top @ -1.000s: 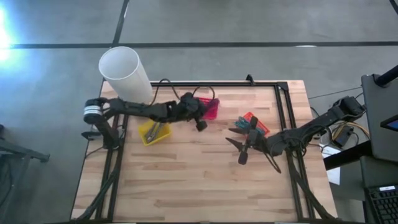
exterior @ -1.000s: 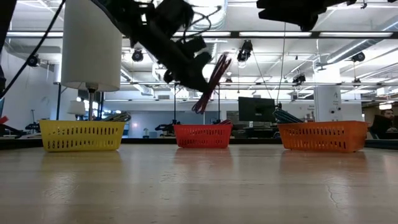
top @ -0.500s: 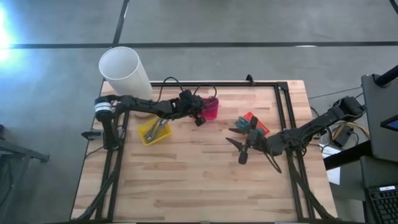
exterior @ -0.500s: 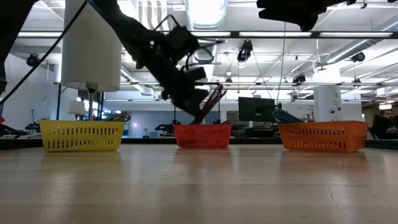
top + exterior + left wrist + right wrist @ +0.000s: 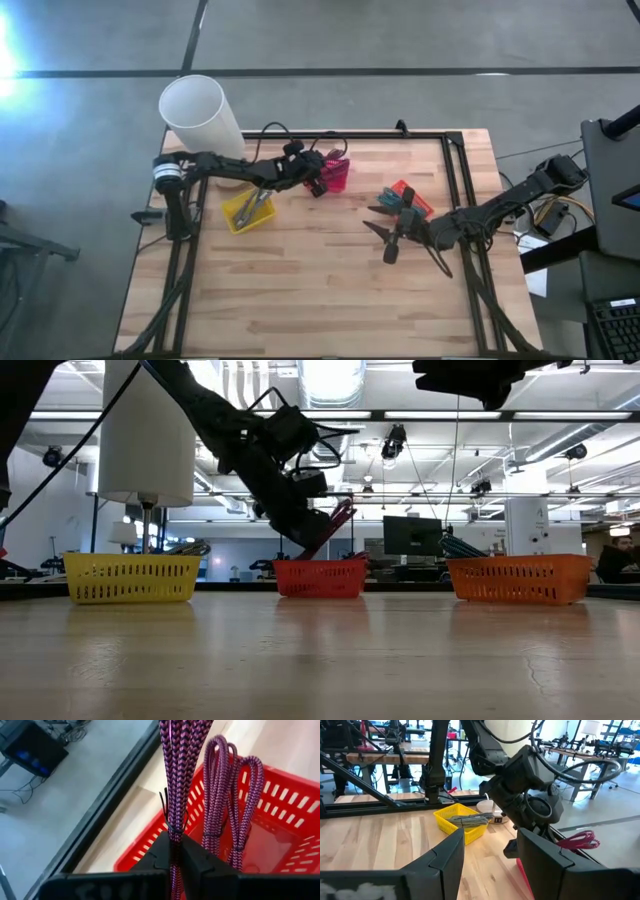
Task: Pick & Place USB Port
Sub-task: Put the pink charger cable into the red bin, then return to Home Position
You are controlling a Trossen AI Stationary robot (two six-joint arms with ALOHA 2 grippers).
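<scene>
The left gripper (image 5: 175, 851) clenches a purple braided cable (image 5: 175, 780) directly above the red basket (image 5: 280, 820), which holds more coiled cables (image 5: 235, 805). The right gripper (image 5: 487, 852) hangs released near the orange basket (image 5: 517, 579).

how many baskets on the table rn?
3: yellow basket by the table's left edge, red basket at the back where the left gripper holds a cable bundle, orange basket toward the right.

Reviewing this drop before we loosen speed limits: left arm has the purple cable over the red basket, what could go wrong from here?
1. The left gripper pinches the purple cable bundle low, so its long loops may tip over the red basket rim on release.
2. More purple cables already stand in that basket; the fingers could snag them.
3. The gripper sits near the basket wall and may nudge it.
</scene>
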